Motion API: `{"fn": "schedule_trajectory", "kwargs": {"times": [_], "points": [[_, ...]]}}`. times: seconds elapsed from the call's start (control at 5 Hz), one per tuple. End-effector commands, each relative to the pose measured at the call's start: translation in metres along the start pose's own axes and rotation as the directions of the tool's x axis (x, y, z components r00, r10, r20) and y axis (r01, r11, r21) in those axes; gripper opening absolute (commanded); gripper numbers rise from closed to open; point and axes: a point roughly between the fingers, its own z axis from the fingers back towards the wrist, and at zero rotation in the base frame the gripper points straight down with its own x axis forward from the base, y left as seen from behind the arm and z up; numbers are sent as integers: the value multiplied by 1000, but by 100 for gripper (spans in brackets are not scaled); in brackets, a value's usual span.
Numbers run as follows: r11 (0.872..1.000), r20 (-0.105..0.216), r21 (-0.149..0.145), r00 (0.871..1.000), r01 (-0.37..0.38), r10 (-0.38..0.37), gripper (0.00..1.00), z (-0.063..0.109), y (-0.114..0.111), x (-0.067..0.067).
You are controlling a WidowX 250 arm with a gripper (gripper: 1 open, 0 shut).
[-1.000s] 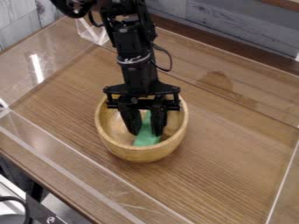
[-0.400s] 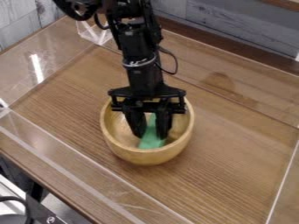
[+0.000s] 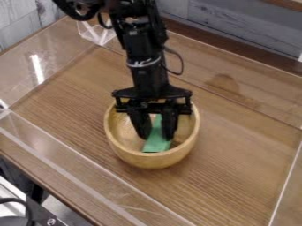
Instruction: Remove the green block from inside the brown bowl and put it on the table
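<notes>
Sitting on the wide glossy wood-grain table (image 3: 71,97) was the round tan wooden bowl (image 3: 124,148), and the black end effector (image 3: 157,132) reached down into it, clamped on the small bright green block (image 3: 156,140), which tilted inside the bowl.

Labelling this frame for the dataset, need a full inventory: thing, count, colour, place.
green block: one, bright green, inside the bowl, tilted, upper end between the tool's fingers.
brown bowl: one, light tan wood, on the table near the front middle.
table: one, brown wood grain, glossy, fills most of the view.
clear walls: low transparent panels along the table's edges.
grey wall: pale planks behind the table, upper right.
arm: one, black, coming down from the top into the bowl.
tool: one, black, reaching into the bowl, shut on the green block.
</notes>
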Motion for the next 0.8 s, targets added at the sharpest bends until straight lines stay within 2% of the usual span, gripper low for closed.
{"fn": "schedule_trajectory", "kwargs": {"times": [0.0, 0.6], "points": [[1000, 53, -21, 998, -17, 18, 0, 15, -11, -1], [987, 72, -64, 986, -148, 152, 0, 13, -31, -13]]}}
